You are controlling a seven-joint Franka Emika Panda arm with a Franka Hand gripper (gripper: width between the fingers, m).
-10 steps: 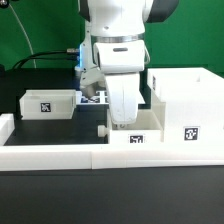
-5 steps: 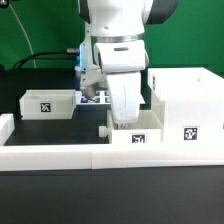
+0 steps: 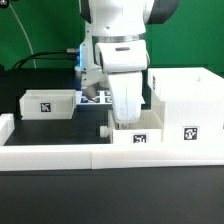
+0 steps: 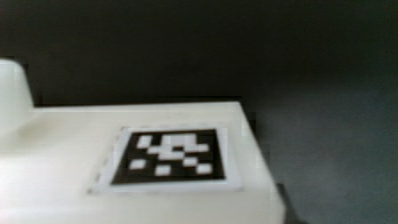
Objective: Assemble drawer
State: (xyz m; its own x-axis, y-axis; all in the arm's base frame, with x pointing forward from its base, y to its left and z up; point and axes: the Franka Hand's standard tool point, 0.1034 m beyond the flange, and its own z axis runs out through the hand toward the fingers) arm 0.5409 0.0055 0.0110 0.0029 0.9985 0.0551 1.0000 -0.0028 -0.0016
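Note:
In the exterior view a small white tray (image 3: 138, 139) with a knob (image 3: 104, 129) on its side stands just left of the large open boxy shell (image 3: 190, 100). My gripper (image 3: 126, 124) reaches down into or onto this tray; its fingertips are hidden, so I cannot tell whether it grips. A second small tray (image 3: 47, 103) stands apart at the exterior view's left. The wrist view shows, very close, a white tagged surface (image 4: 173, 155) and no fingers.
The long low white border wall (image 3: 60, 155) runs along the front of the table. The marker board (image 3: 95, 98) lies behind the arm. A green backdrop and cables are at the back.
My gripper and the tray under it have shifted slightly toward the exterior view's right, toward the shell.

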